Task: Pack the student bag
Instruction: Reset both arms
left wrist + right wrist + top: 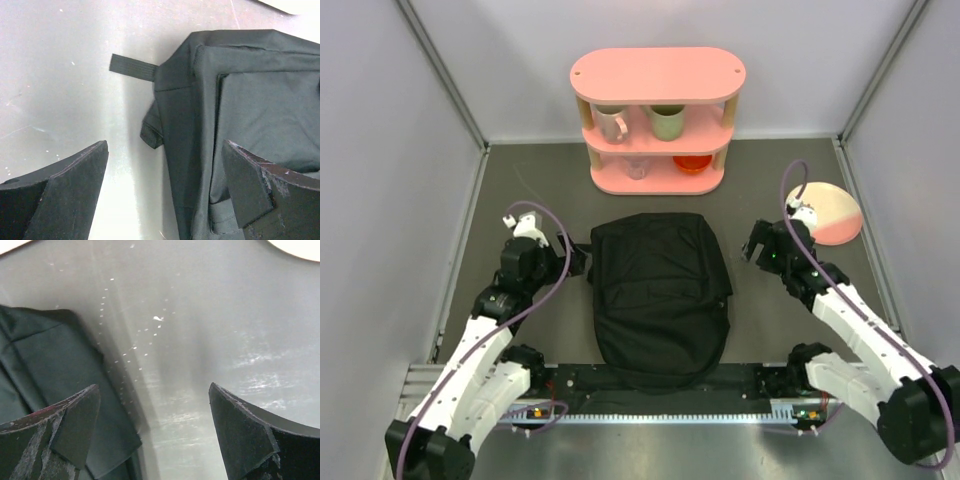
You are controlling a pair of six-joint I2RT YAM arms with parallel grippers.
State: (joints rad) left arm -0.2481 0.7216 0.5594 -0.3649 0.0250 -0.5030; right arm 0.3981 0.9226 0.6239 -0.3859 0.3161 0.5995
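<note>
The student bag (660, 295) is a black, floppy fabric backpack lying flat in the middle of the table. My left gripper (582, 258) is open at the bag's upper left corner. In the left wrist view its jaws straddle the bag's left edge (200, 150), with a short strap tab (131, 66) sticking out to the left. My right gripper (752, 247) is open and empty just right of the bag's upper right corner; the right wrist view shows the bag's edge (55, 360) under the left finger (70, 425) and bare table under the rest.
A pink shelf (658, 115) stands at the back with a white mug (611, 122), a green cup (667, 121), a clear glass (636, 165) and an orange bowl (693, 162). A pink and white plate (828, 212) lies at the right. Grey walls enclose the table.
</note>
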